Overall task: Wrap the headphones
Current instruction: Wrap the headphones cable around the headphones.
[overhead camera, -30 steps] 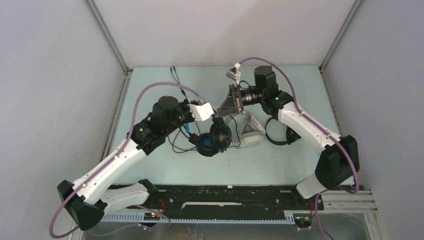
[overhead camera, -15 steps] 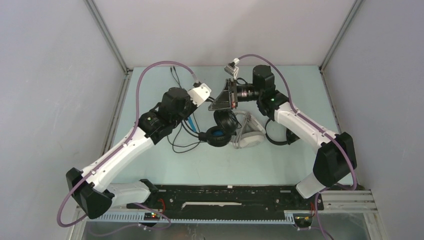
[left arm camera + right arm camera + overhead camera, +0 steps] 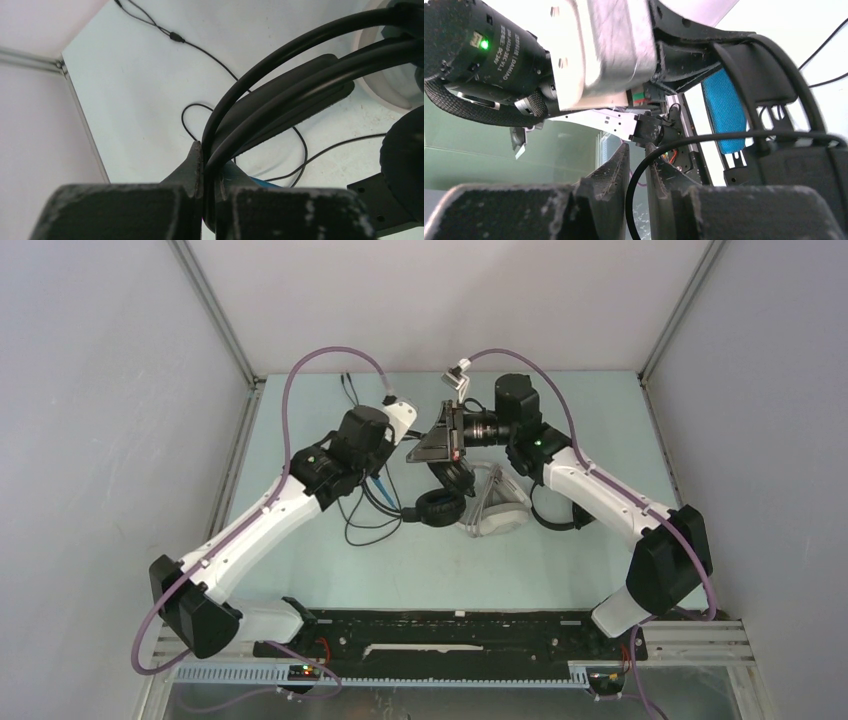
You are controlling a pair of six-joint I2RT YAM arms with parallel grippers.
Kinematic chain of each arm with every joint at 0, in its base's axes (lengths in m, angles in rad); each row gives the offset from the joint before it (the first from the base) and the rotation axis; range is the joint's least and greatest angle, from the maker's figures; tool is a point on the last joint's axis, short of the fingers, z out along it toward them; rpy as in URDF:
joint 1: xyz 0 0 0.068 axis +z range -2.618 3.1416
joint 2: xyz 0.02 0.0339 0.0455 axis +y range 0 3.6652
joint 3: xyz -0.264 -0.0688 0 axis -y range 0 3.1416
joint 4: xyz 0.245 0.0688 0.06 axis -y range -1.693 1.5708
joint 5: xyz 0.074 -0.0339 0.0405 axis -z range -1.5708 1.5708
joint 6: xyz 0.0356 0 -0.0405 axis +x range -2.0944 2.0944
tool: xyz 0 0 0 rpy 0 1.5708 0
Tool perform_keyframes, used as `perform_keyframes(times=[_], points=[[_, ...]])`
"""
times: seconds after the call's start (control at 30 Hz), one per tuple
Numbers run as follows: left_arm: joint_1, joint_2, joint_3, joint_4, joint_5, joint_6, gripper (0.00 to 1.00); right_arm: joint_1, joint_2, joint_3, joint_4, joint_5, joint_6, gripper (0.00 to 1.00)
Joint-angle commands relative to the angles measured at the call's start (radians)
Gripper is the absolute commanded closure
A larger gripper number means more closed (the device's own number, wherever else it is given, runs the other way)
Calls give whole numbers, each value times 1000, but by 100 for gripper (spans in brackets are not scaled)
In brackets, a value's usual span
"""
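The black headphones with the blue headband (image 3: 441,502) hang between my two grippers, one ear cup low over the table. My left gripper (image 3: 412,448) is shut on their black headband (image 3: 290,95), as the left wrist view (image 3: 210,157) shows. My right gripper (image 3: 433,452) faces it and is slightly open around their thin black cable (image 3: 704,136), which runs between its jaws (image 3: 638,170). The blue padding (image 3: 724,112) shows to its right. The white-grey headphones (image 3: 497,505) lie beside them. The smaller all-black headphones (image 3: 556,512) lie partly under my right arm.
Loose black cable loops (image 3: 362,522) lie on the table under my left arm, and another cable (image 3: 349,390) runs to the back wall. Metal frame rails (image 3: 232,455) line the left and right edges. A black rail (image 3: 450,635) crosses the near edge.
Both grippers have moved a little. The black-and-blue headphones have turned, so the blue ear-cup inside no longer shows from above.
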Motion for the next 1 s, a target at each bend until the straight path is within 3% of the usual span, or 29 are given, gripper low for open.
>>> perform_keyframes(times=[0.0,0.53,0.97], points=[[42,1,104,-9,-38,-178,100,31,-43,65,-46,30,-110,78],[148,-29,130,-44,-127,-355,100,94,-12,65,-79,32,-214,73],[194,-82,123,9,-202,-357,100,101,27,93,-154,52,-333,70]])
